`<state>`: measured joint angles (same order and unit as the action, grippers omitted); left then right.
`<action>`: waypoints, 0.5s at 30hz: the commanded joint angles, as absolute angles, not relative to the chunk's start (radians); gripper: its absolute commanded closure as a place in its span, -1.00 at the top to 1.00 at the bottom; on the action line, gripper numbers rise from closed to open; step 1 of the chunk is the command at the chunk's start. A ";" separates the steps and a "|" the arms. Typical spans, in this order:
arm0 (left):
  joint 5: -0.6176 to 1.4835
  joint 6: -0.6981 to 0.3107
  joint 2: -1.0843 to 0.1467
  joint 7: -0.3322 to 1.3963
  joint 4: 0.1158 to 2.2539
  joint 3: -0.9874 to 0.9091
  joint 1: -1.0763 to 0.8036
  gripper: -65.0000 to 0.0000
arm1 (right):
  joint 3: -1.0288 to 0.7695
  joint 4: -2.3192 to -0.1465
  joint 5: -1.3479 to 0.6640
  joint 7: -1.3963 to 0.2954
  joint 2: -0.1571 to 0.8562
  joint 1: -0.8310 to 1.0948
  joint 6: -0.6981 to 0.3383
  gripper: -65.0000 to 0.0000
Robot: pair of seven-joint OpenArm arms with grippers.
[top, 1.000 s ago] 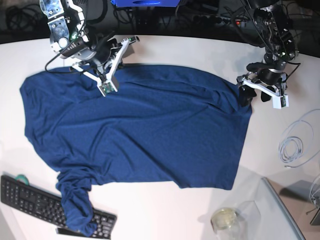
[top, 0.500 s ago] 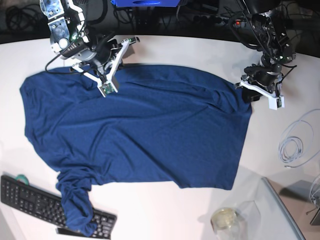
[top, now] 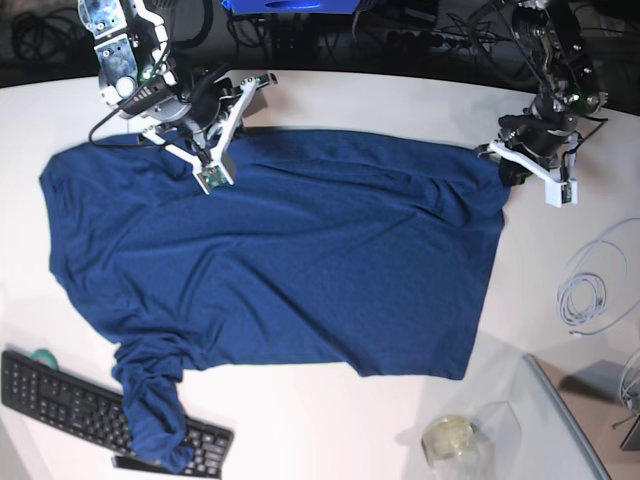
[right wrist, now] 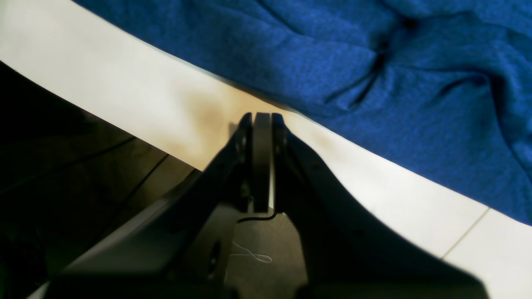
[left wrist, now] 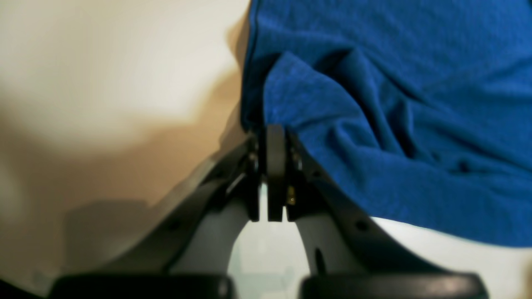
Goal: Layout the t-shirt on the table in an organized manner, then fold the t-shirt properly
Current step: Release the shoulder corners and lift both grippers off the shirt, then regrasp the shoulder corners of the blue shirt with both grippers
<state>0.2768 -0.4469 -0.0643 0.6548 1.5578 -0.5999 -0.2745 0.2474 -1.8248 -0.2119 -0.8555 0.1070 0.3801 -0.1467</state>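
My left gripper [left wrist: 276, 133] has just snapped closed: a second ago it hung spread beside the hem corner, now its jaws are pressed together pinching a bunched fold at the edge of the t-shirt [top: 270, 260]. In the base view that corner has been drawn up and outward, so the cloth near my left gripper [top: 508, 165] looks stretched flatter than before. My guess: I'm still in the layout stage, tugging this corner to square the shirt before any folding.

My right gripper [right wrist: 262, 118] is pressed together too, same as before, over the bare table [right wrist: 137, 95] just beside the shirt edge; the wrist view shows no cloth between the jaws. In the base view it [top: 212, 172] sits at the shirt's far edge.

The shirt lies spread over the middle of the table [top: 400, 95], mostly flat, but one sleeve is bunched and draped onto the black keyboard [top: 60, 395]. That still needs sorting.

Containers: a clear glass jar [top: 450, 440] near the front edge, something pale yellowish inside, can't tell what. A coiled white cable [top: 590, 290] lies well apart from the shirt.
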 commanded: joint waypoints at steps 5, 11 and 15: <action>0.283 -0.453 -0.036 0.722 1.767 -0.604 -0.381 -1.00 | 0.245 -1.837 -0.220 -0.839 0.108 0.375 -0.148 -1.00; 0.283 -0.453 -0.028 0.831 1.870 -0.604 -0.478 -1.00 | 0.245 -1.837 -0.220 -0.839 0.107 0.375 -0.148 -1.00; 0.283 -0.453 -0.028 0.875 1.897 -0.604 -0.527 -1.00 | 0.245 -1.837 -0.220 -0.839 0.107 0.375 -0.148 -1.00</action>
